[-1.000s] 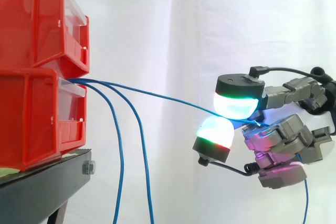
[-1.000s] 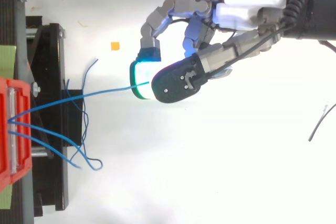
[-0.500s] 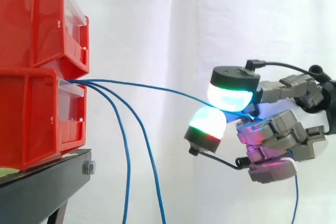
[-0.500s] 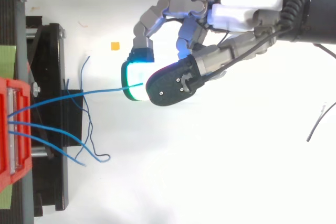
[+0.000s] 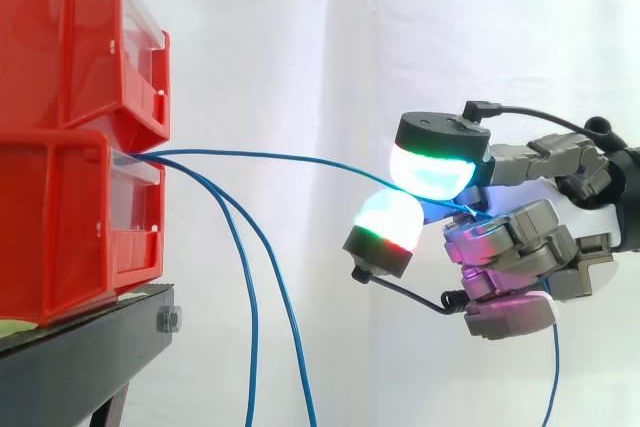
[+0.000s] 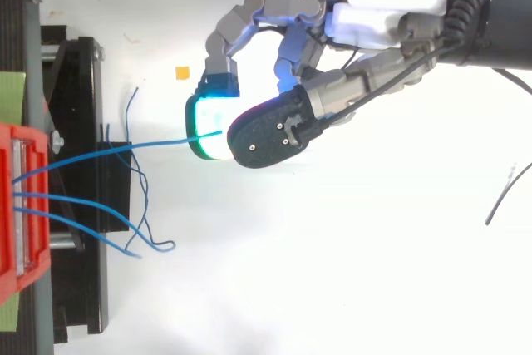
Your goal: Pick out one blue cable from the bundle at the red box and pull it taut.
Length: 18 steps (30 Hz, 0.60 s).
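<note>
Three blue cables come out of the lower red box [image 5: 70, 217] at the left, on the black stand. One blue cable [image 5: 290, 159] runs rightward in a shallow arc to my hand [image 5: 520, 247], where it is pinched between a glowing thumb pad and a fingertip [image 5: 432, 169]. In the top view this cable [image 6: 125, 149] reaches the pads of my hand [image 6: 332, 93]. Its free end hangs below the hand [image 5: 553, 377]. Two other blue cables [image 5: 255, 287] droop down from the box.
An upper red box [image 5: 70, 37] sits stacked on the lower one. The black stand [image 6: 83, 172] lies at the left of the top view. A small orange scrap [image 6: 181, 73] and a thin dark wire [image 6: 505, 197] lie on the white floor.
My hand has moved left toward the boxes and slightly up. The held cable has gone from nearly straight to a slack arc. The loose cable ends on the floor have shifted.
</note>
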Available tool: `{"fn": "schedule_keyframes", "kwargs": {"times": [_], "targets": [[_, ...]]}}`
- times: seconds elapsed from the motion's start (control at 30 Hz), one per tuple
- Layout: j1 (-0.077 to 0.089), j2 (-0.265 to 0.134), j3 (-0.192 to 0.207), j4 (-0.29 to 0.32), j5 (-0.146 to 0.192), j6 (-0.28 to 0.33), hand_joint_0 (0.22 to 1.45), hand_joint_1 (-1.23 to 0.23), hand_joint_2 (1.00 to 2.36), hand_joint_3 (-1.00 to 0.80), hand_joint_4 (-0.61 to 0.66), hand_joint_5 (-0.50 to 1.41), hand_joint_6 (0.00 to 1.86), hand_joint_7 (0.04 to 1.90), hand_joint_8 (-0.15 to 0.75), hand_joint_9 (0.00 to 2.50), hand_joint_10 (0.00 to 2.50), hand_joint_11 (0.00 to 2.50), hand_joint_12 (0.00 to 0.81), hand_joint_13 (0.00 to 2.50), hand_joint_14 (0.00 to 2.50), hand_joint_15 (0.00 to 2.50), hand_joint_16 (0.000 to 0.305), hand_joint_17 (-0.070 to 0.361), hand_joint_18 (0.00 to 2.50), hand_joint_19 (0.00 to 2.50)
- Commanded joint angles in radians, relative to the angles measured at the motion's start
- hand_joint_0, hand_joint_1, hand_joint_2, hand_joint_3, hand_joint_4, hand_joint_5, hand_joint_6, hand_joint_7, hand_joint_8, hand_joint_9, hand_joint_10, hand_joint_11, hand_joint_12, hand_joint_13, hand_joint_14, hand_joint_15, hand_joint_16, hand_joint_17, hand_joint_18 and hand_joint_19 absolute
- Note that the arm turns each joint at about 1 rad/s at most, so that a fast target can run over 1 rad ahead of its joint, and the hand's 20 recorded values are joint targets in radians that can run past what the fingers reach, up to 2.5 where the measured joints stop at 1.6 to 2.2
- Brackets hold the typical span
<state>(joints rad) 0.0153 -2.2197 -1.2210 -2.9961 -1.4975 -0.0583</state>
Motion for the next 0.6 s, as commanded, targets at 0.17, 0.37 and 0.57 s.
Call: {"fn": "schedule_keyframes", "kwargs": {"times": [0.17,0.37,0.57], "targets": [[0.0,0.0,0.0,-0.001,0.0,0.0,0.62,-0.71,1.02,-0.16,-0.03,-0.11,0.95,0.85,0.209,1.28,0.69,1.44,0.278,1.19,1.61,1.13,0.04,0.09,1.15,1.35],[0.0,0.0,0.0,0.0,0.0,0.0,0.63,-0.71,1.02,-0.17,-0.04,-0.11,0.94,0.87,0.212,1.31,0.54,1.52,0.272,1.21,1.54,1.18,0.04,0.09,1.15,1.35],[0.0,0.0,0.0,-0.001,-0.001,0.0,0.63,-0.71,1.02,-0.17,-0.05,-0.11,0.94,0.87,0.198,1.32,0.5,1.53,0.269,1.23,1.44,1.21,0.04,0.09,1.12,1.33]]}}
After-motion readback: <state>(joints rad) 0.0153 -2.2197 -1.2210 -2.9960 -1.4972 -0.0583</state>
